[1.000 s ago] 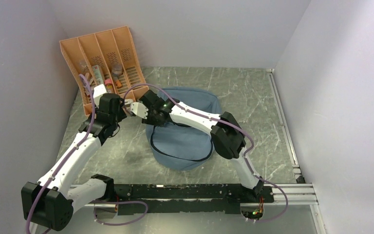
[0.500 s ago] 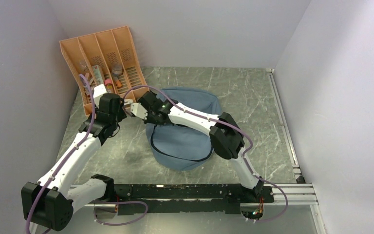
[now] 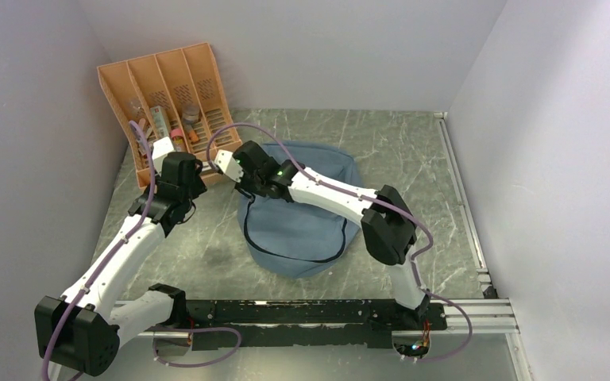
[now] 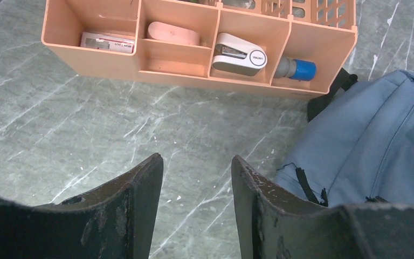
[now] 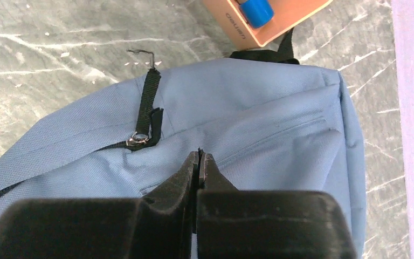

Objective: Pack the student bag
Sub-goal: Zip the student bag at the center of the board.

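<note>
student bag (image 5: 280, 124) under right gripper (image 5: 199, 156), jaws together; left gripper (image 4: 197, 159) half open, beside it

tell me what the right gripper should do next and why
Probably open the right gripper and shift it toward the zipper pull: its jaws are shut, seemingly on nothing, over the student bag, the zip looks closed, and the pull lies left of its tips in the wrist view.
</note>
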